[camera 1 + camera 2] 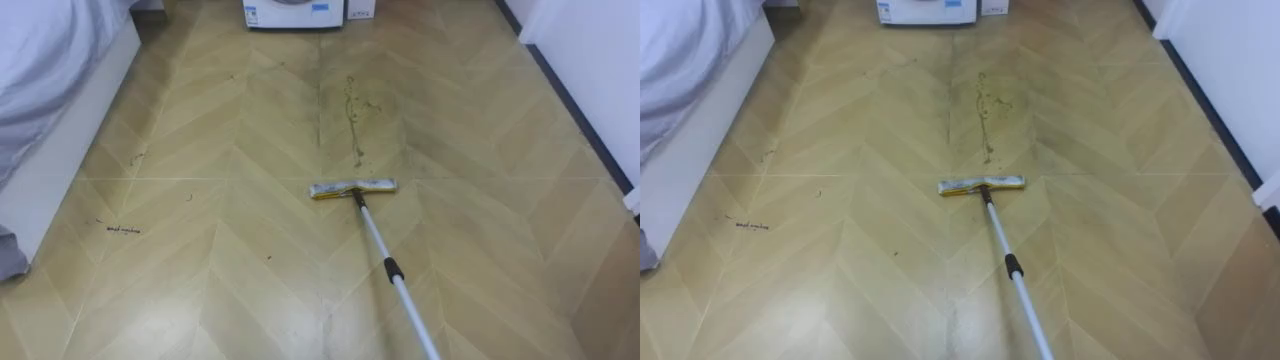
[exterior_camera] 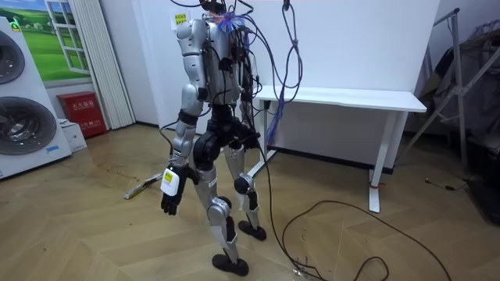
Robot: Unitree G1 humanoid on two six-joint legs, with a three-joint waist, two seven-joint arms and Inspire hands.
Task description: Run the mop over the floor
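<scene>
mop (image 1: 392, 268) rests head-down on floor (image 1: 200, 300), well apart from relaxed, empty left hand (image 2: 170, 200).

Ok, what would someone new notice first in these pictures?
The flat mop head lying mid-floor, its silver handle running off to the lower right. Just beyond it, a dirty streak trails toward the washing machine. In the room view the robot stands beside a white desk.

eye views: from head, down at near floor (image 1: 200, 290) | room view: farther off; whole robot | shared: mop head (image 1: 352, 188)
</scene>
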